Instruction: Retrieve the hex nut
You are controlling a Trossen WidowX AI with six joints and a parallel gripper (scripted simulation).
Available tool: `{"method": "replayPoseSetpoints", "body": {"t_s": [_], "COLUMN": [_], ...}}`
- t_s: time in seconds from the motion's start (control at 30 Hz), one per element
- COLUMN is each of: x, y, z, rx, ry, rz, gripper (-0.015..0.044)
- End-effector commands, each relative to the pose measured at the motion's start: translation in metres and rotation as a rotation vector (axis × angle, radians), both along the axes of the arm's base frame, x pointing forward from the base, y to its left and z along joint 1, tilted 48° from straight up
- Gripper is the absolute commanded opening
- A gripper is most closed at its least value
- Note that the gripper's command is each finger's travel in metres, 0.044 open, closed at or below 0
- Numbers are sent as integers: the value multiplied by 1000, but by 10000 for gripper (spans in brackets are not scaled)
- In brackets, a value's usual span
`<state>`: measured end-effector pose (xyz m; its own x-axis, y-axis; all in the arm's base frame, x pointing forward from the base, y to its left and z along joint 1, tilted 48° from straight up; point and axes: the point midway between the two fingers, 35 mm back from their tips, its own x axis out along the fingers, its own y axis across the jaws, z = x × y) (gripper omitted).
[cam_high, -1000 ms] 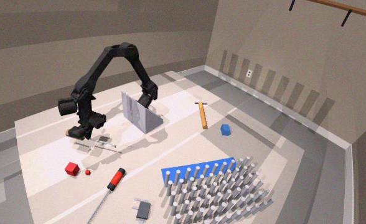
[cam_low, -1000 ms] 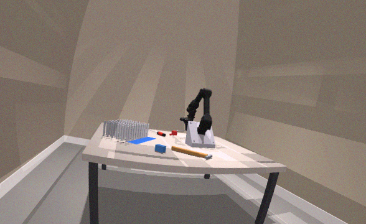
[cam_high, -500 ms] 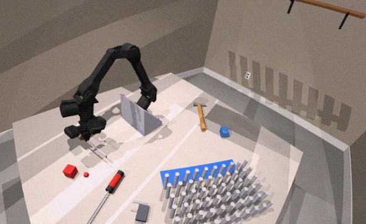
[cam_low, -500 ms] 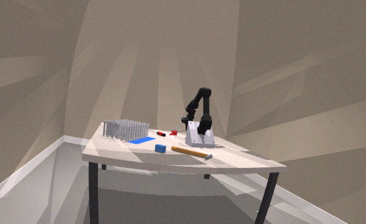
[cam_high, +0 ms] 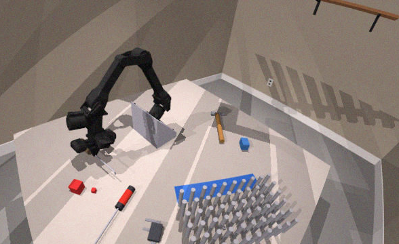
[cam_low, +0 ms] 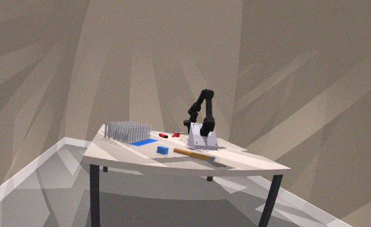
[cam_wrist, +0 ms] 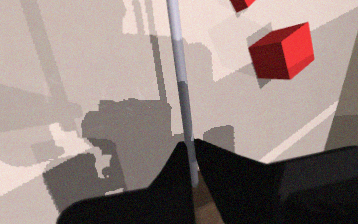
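My gripper [cam_high: 95,153] [cam_wrist: 188,146] is shut on a thin metal rod tool with a brown handle. The tool's grey shaft [cam_high: 105,164] [cam_wrist: 177,45] points out ahead of the fingers, over the table left of the strip and apart from the spacers. The handle [cam_wrist: 207,204] is mostly hidden by the fingers. The grey metal spacers [cam_high: 181,197] [cam_low: 127,132] stand in a dense field at the lower right of the top view. The blue taped strip [cam_high: 198,190] [cam_low: 143,142] lies along their front. I cannot clearly make out the nut among the spacers.
A red screwdriver [cam_high: 126,196] [cam_low: 163,135], a dark pronged part [cam_high: 155,232], a large red cube [cam_high: 77,186] [cam_wrist: 285,52] and a small red cube [cam_high: 93,190] lie left of the field. A hammer [cam_high: 220,129] [cam_low: 193,154] and a blue block [cam_high: 244,144] [cam_low: 162,150] lie beyond the strip.
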<state>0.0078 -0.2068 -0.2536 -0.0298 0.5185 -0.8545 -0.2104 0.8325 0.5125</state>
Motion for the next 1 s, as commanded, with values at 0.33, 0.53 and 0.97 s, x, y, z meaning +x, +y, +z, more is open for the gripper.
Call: {"method": "replayPoseSetpoints", "body": {"t_s": [0.33, 0.53, 0.97], "x": [-2, -3, -3], "y": [19, 26, 31], "z": [-17, -24, -30], "rx": [4, 2, -6], "ry": [3, 2, 0], "rz": [0, -1, -10], "gripper": [0, 0, 52]}}
